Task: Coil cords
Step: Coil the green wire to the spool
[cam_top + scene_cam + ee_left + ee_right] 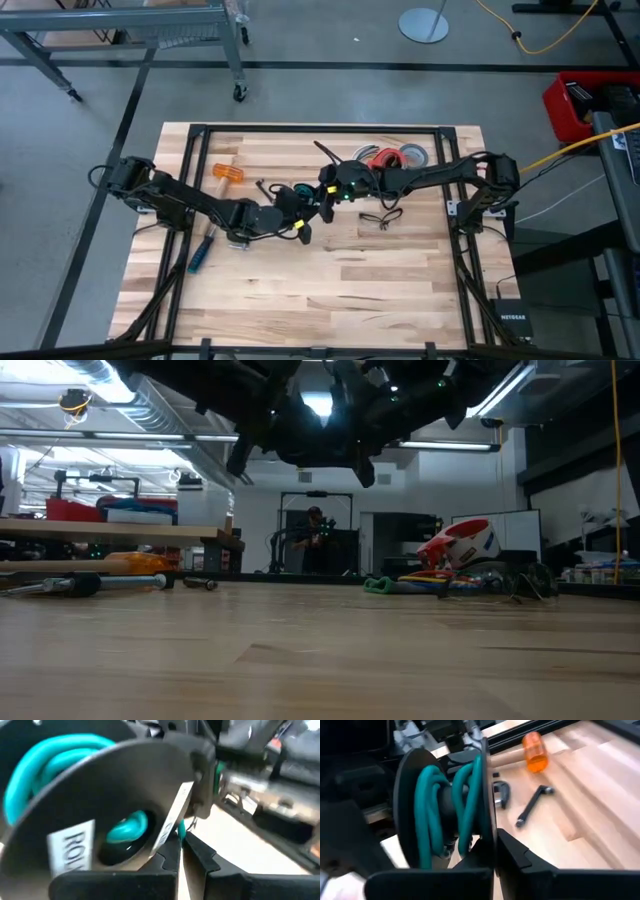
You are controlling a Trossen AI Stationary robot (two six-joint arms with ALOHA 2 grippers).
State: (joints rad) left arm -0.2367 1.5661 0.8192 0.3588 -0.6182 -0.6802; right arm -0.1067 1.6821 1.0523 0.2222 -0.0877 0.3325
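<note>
Blurred and cut off at the left wrist picture's edge: dark spool [100, 795], its label only partly readable. Half hidden between the flanges: teal cord [427, 810]. Lost in overhead shadow, low view: both pincers.

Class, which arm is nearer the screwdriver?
Left. The left arm passes just beside the screwdriver; the right arm reaches in from the opposite side, holding the spool.

The tabletop [330, 290] is light wood planking bordered by a black frame. An orange-headed mallet [228, 172] lies toward the far left. A blue-handled screwdriver [200, 254] lies at the left edge. Red and grey tape rolls [398, 155] sit at the far side. A thin black cord [378, 217], probably loosely looped, lies right of centre.
</note>
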